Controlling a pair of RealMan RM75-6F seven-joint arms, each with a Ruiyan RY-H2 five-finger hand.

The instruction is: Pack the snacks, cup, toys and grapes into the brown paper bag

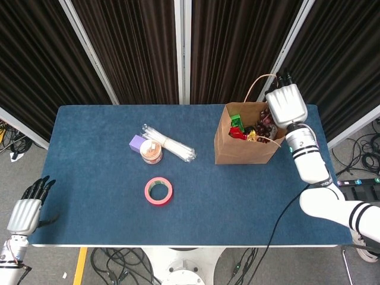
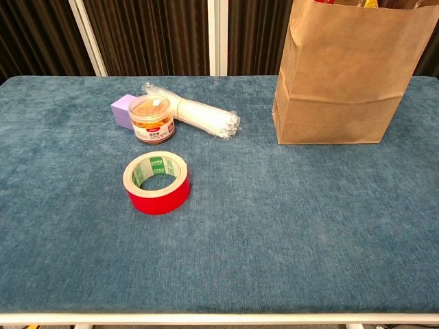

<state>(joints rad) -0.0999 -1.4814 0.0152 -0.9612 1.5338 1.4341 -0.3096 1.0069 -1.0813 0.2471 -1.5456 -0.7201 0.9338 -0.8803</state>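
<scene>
Several items already lay inside the paper bag (image 1: 240, 148); the right hand (image 1: 286, 104) hovered over its far rim, its grasp indiscernible, suggesting a drop-off needing release and withdrawal.

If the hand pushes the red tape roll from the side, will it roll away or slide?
The red tape roll lies flat on its side, so it would probably slide, not roll. The blue cloth table looks fuzzy, so it may drag. It seems rigid.
</scene>
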